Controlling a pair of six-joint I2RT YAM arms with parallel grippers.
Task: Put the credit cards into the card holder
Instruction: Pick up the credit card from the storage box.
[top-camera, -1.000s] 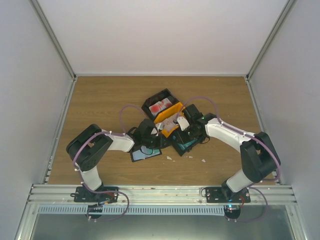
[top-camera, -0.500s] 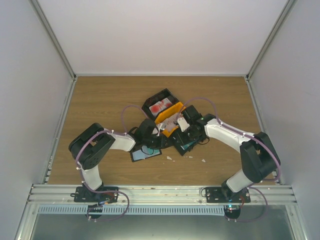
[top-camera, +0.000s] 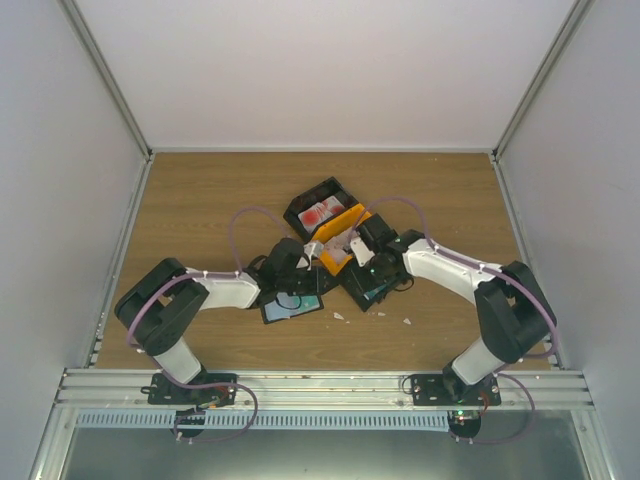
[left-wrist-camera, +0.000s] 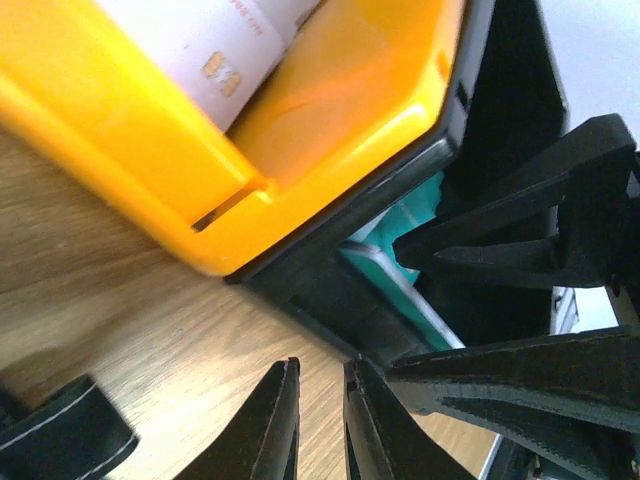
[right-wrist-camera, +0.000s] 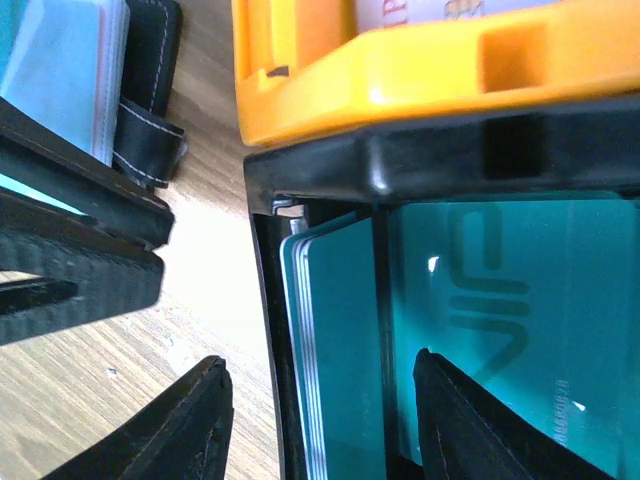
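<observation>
Right claw (right-wrist-camera: 320, 368) is spread apart, straddling the wall of the black bin (right-wrist-camera: 400, 160) with the teal credit cards (right-wrist-camera: 480, 300) stacked inside. From above, the card holder (top-camera: 292, 306) sits on the surface around 8 o'clock from it. That's nearer the left claw (left-wrist-camera: 320, 425), which is nearly together with nothing visible in it.

Table (top-camera: 200, 200) is showing mid-brown wood grain. Orange bin (left-wrist-camera: 330, 110) is reading bright orange-yellow; blk bin (right-wrist-camera: 420, 160) is showing plain blk. Teal credit cards (right-wrist-camera: 480, 330) are carrying darker teal lettering. White credit card (left-wrist-camera: 215, 40) is showing gold chip, reddish print. Card holder (right-wrist-camera: 150, 130) is showing blk w/ white stitching.
</observation>
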